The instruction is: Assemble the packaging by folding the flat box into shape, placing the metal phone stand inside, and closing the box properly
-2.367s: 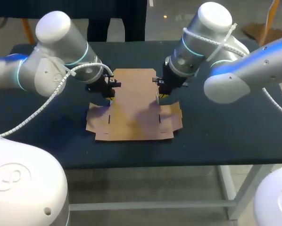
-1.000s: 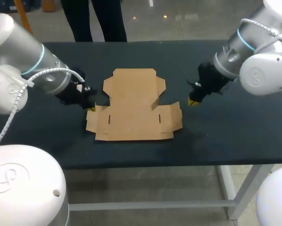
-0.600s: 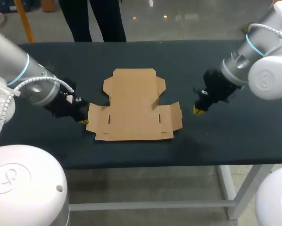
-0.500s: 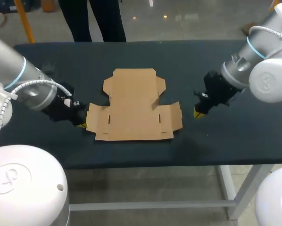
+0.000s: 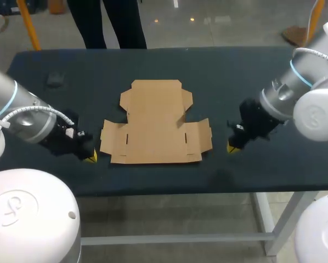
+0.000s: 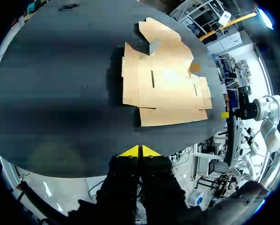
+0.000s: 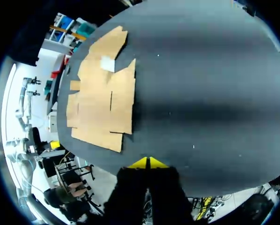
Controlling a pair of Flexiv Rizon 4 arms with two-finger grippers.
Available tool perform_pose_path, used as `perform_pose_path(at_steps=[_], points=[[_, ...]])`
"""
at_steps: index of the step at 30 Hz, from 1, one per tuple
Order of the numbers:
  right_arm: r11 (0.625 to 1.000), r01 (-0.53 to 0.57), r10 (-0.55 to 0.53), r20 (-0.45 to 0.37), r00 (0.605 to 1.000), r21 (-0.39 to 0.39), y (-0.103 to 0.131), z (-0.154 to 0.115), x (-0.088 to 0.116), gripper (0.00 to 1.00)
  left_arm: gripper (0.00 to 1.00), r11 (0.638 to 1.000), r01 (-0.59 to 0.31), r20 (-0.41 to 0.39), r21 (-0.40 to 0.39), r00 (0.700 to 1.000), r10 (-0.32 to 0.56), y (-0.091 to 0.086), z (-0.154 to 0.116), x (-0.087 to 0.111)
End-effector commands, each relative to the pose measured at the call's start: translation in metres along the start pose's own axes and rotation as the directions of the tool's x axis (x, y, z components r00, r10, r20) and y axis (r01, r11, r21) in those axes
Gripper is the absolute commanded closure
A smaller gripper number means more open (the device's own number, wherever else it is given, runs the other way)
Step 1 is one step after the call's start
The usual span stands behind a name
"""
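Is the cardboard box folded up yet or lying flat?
Flat: the brown cardboard box blank lies spread open on the black table, its panels unfolded.

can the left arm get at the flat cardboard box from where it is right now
Probably yes. The left gripper sits just off the left flap of the cardboard box, with only bare table between them. It is shut, so it would have to open to grip an edge.

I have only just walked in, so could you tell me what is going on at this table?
A flat brown cardboard box blank lies unfolded on the dark table. Neither arm holds it: the left gripper sits off its left flap and the right gripper off its right flap, both shut and empty. No folding shows yet.
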State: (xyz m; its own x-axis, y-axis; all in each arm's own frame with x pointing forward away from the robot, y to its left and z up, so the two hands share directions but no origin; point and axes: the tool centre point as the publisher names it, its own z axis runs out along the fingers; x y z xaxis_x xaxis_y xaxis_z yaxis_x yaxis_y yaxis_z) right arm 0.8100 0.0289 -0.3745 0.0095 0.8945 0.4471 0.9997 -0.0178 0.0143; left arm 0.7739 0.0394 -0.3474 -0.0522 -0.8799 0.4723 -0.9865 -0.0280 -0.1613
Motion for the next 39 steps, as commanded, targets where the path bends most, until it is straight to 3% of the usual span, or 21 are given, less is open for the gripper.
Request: perform_pose_path(at_steps=[1, 7, 19, 39], points=[[1.000, -0.015, 0.015, -0.001, 1.000, -0.016, -0.008, 0.005, -0.003, 1.00, 1.00, 1.000, 0.005, 0.007, -0.003, 1.000, -0.005, 0.002, 0.008, 0.001], [0.999, -0.035, 0.034, -0.024, 0.999, -0.015, -0.010, 0.014, -0.010, 1.00, 1.00, 0.999, 0.041, -0.005, -0.025, 0.999, -0.041, 0.000, 0.024, -0.001], [0.999, -0.035, 0.034, -0.024, 0.999, -0.015, -0.010, 0.014, -0.010, 1.00, 1.00, 0.999, 0.036, -0.006, -0.028, 0.999, -0.036, -0.001, 0.026, 0.000], [0.996, -0.083, 0.087, -0.113, 0.990, 0.037, -0.004, 0.047, 0.018, 1.00, 1.00, 0.994, 0.038, -0.079, -0.101, 0.996, -0.046, -0.019, 0.047, -0.020]])
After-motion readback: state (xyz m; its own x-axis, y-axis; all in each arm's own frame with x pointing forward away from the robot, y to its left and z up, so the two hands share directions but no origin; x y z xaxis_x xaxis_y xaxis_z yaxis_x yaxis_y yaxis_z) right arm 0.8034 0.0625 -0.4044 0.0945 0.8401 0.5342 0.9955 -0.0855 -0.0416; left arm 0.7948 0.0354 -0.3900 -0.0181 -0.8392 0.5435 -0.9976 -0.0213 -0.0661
